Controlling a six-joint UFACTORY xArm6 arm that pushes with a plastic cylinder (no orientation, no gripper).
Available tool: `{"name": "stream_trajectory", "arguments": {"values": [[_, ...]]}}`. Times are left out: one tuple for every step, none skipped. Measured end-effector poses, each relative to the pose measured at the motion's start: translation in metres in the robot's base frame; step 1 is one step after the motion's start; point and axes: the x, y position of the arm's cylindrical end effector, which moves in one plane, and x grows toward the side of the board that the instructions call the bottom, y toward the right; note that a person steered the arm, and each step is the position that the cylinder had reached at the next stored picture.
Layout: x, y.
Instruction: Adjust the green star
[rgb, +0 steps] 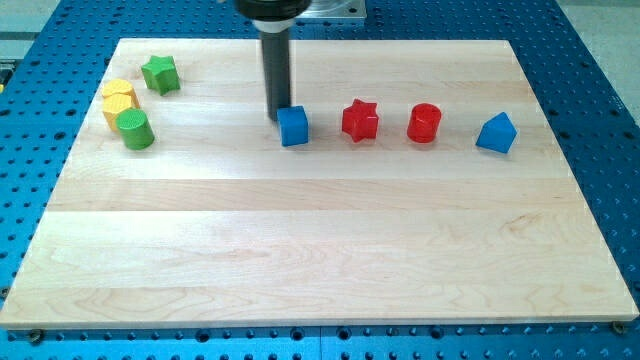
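The green star (160, 74) lies near the board's upper left corner. My tip (275, 117) is far to the star's right, touching or almost touching the left side of the blue cube (293, 126). The dark rod rises from the tip to the view's top. A yellow block (119, 103) sits just below and left of the star, and a green cylinder (134, 130) sits just below that yellow block.
A red star (360, 120), a red cylinder (424, 123) and a blue block (497, 133) stand in a row to the right of the blue cube. The wooden board (320, 250) lies on a blue perforated table.
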Motion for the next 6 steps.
{"name": "stream_trajectory", "arguments": {"values": [[0.041, -0.015], [0.039, 0.018], [0.013, 0.029], [0.009, -0.019], [-0.032, -0.086], [-0.066, -0.153]]}}
